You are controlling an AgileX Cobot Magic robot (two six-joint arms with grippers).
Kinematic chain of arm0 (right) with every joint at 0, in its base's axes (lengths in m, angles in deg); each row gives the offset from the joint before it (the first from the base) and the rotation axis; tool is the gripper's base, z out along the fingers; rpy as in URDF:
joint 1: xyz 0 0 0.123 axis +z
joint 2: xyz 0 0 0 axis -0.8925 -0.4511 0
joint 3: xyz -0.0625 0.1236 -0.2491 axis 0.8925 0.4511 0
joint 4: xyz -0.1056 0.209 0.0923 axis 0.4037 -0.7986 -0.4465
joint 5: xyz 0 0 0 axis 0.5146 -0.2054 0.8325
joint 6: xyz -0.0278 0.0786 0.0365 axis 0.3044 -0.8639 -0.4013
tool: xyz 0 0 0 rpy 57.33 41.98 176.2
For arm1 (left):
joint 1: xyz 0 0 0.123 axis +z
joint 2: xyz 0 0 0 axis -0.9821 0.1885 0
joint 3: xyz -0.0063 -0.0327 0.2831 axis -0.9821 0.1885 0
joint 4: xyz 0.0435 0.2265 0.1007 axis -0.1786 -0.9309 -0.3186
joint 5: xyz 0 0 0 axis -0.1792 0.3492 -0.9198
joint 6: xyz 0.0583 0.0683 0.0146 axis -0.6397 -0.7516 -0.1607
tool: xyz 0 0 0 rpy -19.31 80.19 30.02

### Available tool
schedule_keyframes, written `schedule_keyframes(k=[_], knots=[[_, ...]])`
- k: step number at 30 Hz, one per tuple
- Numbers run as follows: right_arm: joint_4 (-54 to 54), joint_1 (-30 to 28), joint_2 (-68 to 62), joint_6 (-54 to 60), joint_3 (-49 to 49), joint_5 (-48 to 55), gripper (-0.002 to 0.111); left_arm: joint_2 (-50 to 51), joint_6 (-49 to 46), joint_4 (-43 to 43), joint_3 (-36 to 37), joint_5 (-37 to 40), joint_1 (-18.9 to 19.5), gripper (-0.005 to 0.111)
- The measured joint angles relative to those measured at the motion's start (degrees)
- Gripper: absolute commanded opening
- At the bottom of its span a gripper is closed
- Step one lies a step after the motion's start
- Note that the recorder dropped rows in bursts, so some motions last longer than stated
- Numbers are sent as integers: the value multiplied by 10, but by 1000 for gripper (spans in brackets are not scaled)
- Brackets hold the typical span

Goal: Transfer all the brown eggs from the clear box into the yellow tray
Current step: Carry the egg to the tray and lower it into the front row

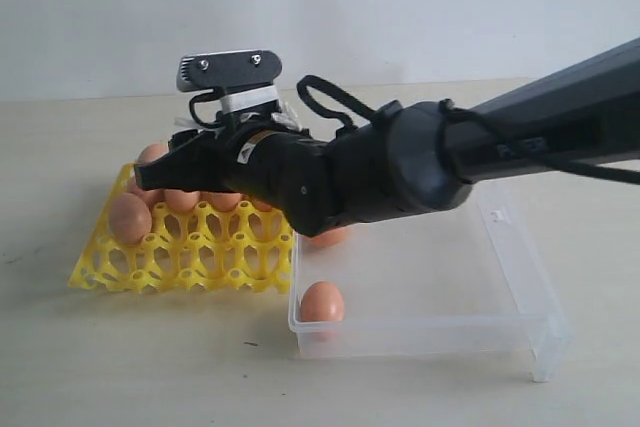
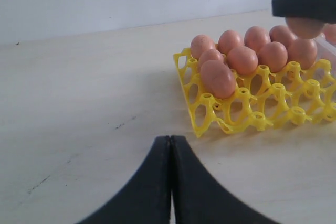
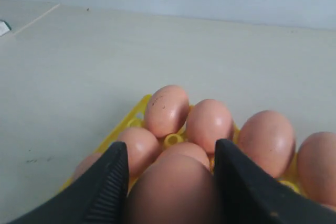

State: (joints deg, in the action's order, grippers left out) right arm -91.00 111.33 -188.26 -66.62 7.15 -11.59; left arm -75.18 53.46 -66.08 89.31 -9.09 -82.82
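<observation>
Nearest: corner egg (image 1: 321,302), loose in the near-left corner of the clear box (image 1: 520,277). A second egg (image 1: 328,237) shows under the right arm (image 1: 520,127), by the box's left wall. No others visible in there, so by my read at least two are left after this one.

Left to right: left gripper (image 2: 170,142) hangs well above bare desk (image 1: 150,367), jaws pressed together, nothing in them. Yellow tray (image 1: 180,267) sits just beside the box's left wall; touching or not, can't tell. Tray eggs (image 2: 242,59) fill its far rows plus one cell on the left edge; near cells are open. Right gripper (image 3: 169,179) is above the tray's far side, jaws clamped on the held egg (image 3: 173,198), apparently right over the filled rows.

Risks: releasing above occupied cells drops shell on shell. The fingers straddle the egg wide, so lowering could clip neighbours. Set on a peak rather than in a cup, it rolls off. The forearm also passes low over the second egg.
</observation>
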Motion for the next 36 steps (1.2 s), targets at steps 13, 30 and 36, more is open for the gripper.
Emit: schedule_keyframes(k=[13, 30, 36], knots=[[0, 26, -78, 0, -81, 32, 0, 0, 0, 0, 0, 0, 0, 0], [0, 28, -103, -2, -81, -15, 0, 0, 0, 0, 0, 0, 0, 0], [0, 28, -106, -2, -81, -20, 0, 0, 0, 0, 0, 0, 0, 0]])
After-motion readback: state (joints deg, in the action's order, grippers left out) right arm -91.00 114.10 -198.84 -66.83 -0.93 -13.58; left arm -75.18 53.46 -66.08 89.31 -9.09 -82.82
